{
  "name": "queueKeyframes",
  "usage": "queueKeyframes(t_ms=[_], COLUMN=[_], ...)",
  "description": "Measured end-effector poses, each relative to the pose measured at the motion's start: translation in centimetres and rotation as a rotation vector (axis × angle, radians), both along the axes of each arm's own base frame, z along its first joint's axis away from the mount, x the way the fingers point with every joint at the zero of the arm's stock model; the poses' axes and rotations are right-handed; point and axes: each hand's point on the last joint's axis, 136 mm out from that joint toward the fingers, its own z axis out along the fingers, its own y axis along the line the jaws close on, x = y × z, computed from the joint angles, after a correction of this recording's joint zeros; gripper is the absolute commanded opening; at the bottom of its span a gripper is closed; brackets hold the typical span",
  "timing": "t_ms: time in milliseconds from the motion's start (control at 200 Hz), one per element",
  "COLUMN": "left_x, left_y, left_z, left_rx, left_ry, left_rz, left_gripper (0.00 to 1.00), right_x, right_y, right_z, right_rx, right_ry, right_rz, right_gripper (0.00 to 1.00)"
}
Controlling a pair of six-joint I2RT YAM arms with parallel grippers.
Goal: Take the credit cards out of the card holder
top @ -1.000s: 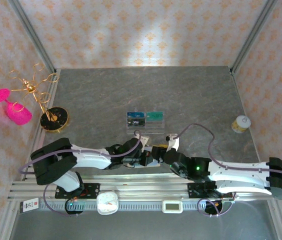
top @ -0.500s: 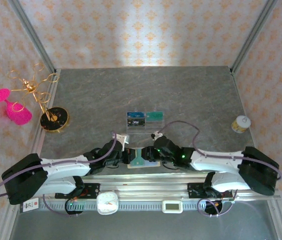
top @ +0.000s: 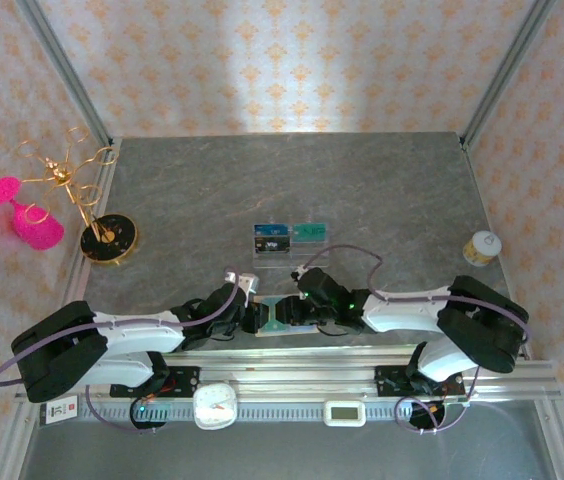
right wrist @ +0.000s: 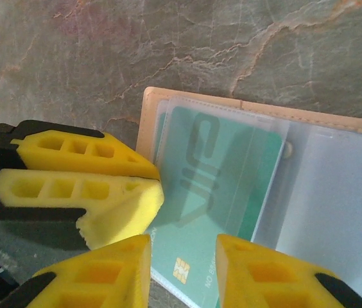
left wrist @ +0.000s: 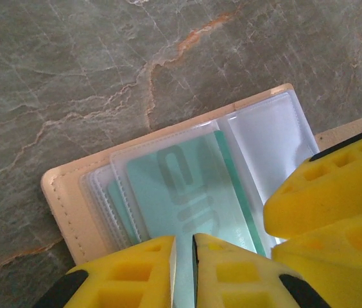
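You lost the teal card's [left wrist: 181,192] lower end behind the left end effector [left wrist: 182,239]; whether it pinched anything, you couldn't tell. In the right wrist view, the holder [right wrist: 335,192] ran off the right edge.

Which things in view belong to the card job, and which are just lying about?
Job: card holder; teal card in its sleeve; dark card and green card standing in the clear tray.
Lying about: pink goblet; gold stand; small jar; clock; small display.
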Motion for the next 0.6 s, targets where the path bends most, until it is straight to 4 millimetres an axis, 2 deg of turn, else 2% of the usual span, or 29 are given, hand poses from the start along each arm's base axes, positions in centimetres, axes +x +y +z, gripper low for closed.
queueKeyframes(t_ms=[125,455,601], left_x=[-0.1,-0.1,-0.1], left_y=[0.2,0.3,0.3], left_z=[-0.1,-0.3,-0.3], left_rx=[0.001,0.003,0.003], left_ry=[-0.002,-0.005,-0.007], left_rz=[0.002,0.003,0.003], left_gripper=[0.13,0.12,0.12], right_x=[0.1,0.7,0.8], right_y=[0.1,-0.7,-1.4], right_z=[-0.5,-1.7,-1.2], right_rx=[-0.011,-0.088,-0.118], right_ry=[0.008,0.000,-0.027], right_rz=[0.000,-0.042,-0.064], right_gripper=[0.30,0.28,0.33])
